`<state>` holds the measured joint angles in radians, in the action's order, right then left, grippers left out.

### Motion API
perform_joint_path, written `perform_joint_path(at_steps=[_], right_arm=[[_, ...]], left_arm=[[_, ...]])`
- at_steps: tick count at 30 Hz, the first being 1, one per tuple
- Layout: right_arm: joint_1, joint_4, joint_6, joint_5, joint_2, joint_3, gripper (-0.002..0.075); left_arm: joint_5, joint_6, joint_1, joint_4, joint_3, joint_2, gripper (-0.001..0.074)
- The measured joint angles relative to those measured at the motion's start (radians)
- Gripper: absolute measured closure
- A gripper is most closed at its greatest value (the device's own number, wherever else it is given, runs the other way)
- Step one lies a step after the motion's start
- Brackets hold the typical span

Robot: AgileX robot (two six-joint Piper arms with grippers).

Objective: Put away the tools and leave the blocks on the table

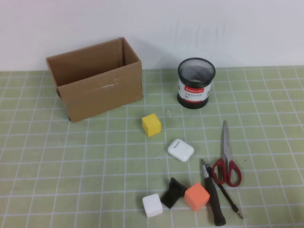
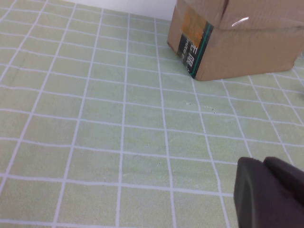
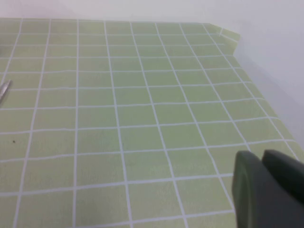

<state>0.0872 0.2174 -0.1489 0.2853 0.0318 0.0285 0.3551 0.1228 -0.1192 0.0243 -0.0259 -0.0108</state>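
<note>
The red-handled scissors (image 1: 226, 164) lie on the table (image 1: 71, 166) at the right front; their tip also shows in the right wrist view (image 3: 4, 90). The thick black-handled screwdriver (image 1: 213, 194) and the thin black driver (image 1: 229, 197) lie just in front of the scissors. The yellow block (image 1: 151, 124) sits mid-table; the white block (image 1: 152, 205) and the orange block (image 1: 196, 196) sit near the front edge. Neither arm shows in the high view. My left gripper (image 2: 263, 164) is shut and empty over bare mat near the cardboard box. My right gripper (image 3: 262, 159) is shut and empty over bare mat.
An open cardboard box (image 1: 95, 78) stands at the back left and also shows in the left wrist view (image 2: 237, 38). A black mesh pen cup (image 1: 196, 83) stands at the back right. A white rounded case (image 1: 180, 149) and a black wedge (image 1: 172, 191) lie among the blocks.
</note>
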Motion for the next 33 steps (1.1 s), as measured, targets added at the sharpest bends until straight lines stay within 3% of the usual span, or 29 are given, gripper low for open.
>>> perform_joint_path(at_steps=[22,27,33], right_arm=[[0.0,0.0,0.0,-0.039,0.0,0.0,0.0735],[0.0,0.004,0.0,-0.147,0.0,0.0,0.0735],[0.0,0.002,0.0,-0.474,0.0,0.0,0.0735]], left_arm=[[0.0,0.0,0.0,0.0,0.0,0.0,0.0739],[0.0,0.0,0.0,0.0,0.0,0.0,0.0739],[0.0,0.0,0.0,0.0,0.0,0.0,0.0739]])
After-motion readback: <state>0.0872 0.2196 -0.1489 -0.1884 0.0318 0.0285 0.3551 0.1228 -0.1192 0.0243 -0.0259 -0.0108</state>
